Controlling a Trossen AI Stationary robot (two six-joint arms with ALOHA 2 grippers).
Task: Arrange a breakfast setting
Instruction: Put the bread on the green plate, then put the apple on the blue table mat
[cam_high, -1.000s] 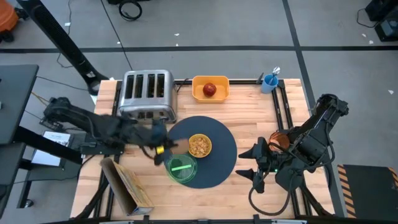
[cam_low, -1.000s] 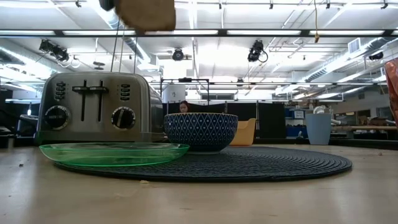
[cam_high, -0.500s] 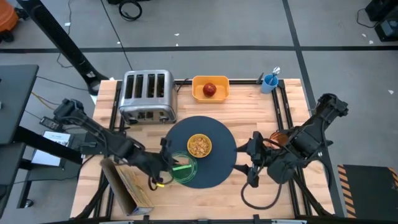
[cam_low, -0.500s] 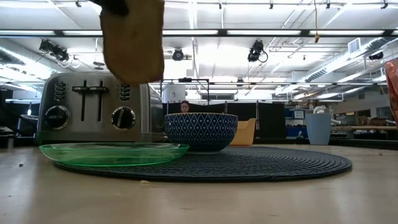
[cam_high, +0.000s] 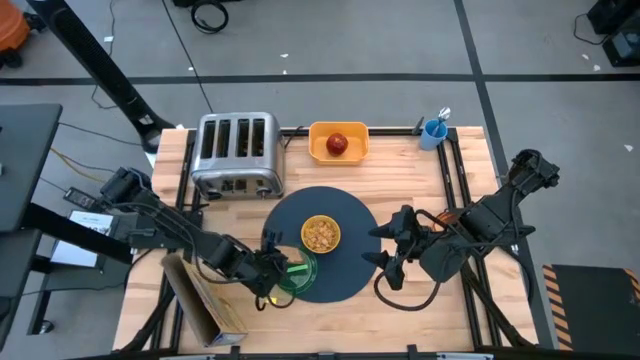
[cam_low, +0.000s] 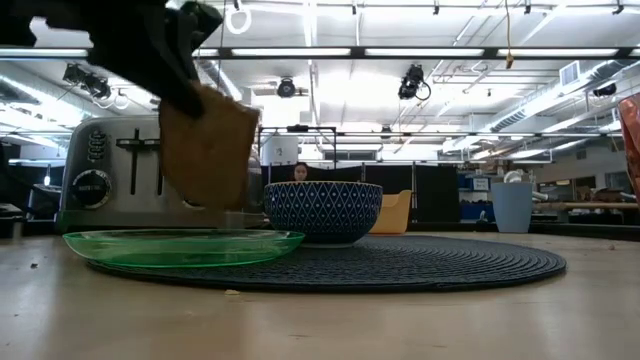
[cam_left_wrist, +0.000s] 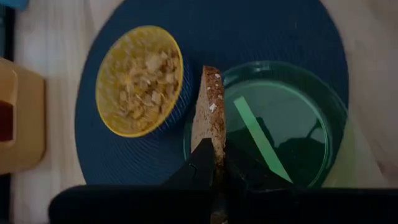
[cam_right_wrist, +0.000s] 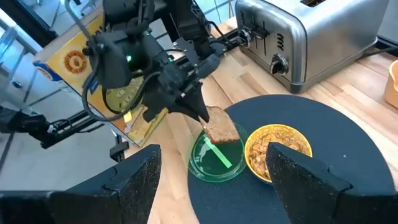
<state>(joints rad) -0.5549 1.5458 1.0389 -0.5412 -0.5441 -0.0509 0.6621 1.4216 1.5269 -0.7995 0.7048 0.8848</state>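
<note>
My left gripper (cam_high: 275, 268) is shut on the brown toast slice (cam_left_wrist: 210, 112) just above the small green plate (cam_left_wrist: 280, 124). The plate rests on the near left part of the dark blue round mat (cam_high: 345, 205). The yellow bowl (cam_high: 321, 234), which holds cereal, stands on the mat beside the plate. My right gripper (cam_high: 385, 258) is open and empty over the mat's right edge. The red apple (cam_high: 339, 143) lies in the yellow tub (cam_high: 316, 145) at the far edge. An orange bit (cam_high: 447, 216) that may be the cup shows behind the right arm. My left gripper pinches the toast's flat faces at one end (cam_left_wrist: 213, 155) between its two fingers. The fingers slant down from the table's left side. The toast (cam_low: 205, 145) hangs tilted below the fingers, clear of the plate (cam_low: 180, 245), over its rim next to the bowl.
The silver toaster (cam_high: 237, 152) stands at the far left. A cereal box (cam_high: 205, 300) lies at the near left corner. A blue cup (cam_high: 435, 130) with a utensil stands at the far right. Bare wood lies near the mat's near right side.
My left gripper has gone toward the near edge and down toward the green plate, carrying the toast; the toast has come from high above to just over the plate. My right gripper has gone toward the table's left, to the mat's right edge.
</note>
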